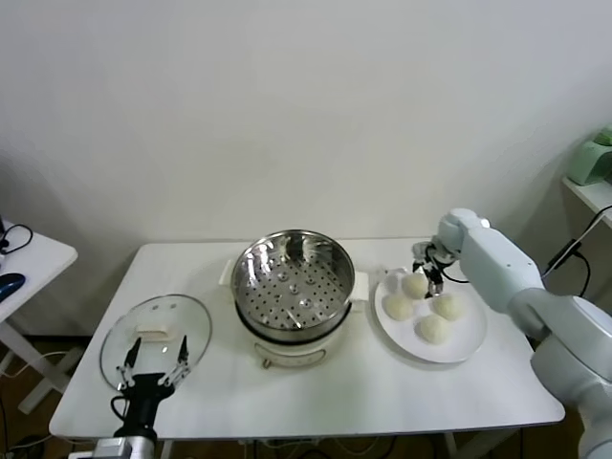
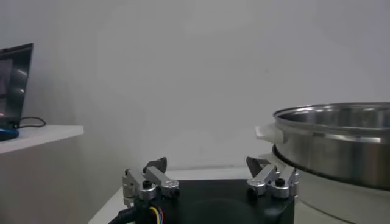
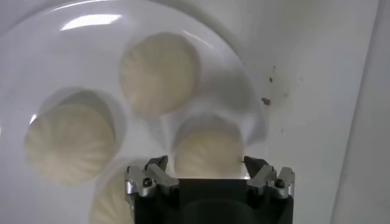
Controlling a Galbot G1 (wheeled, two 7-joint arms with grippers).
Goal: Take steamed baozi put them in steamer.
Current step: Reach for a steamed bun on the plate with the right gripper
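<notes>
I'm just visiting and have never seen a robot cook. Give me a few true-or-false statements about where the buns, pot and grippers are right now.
1. All four baozi lie on the white plate. True.
2. The steamer already holds one bun. False: its perforated basket is empty.
3. The right gripper stands open over the plate's far bun. True.
4. The glass lid sits on the steamer. False: it lies on the table to the steamer's left.
5. The left gripper is holding a bun. False: it is open and empty, near the lid.
</notes>
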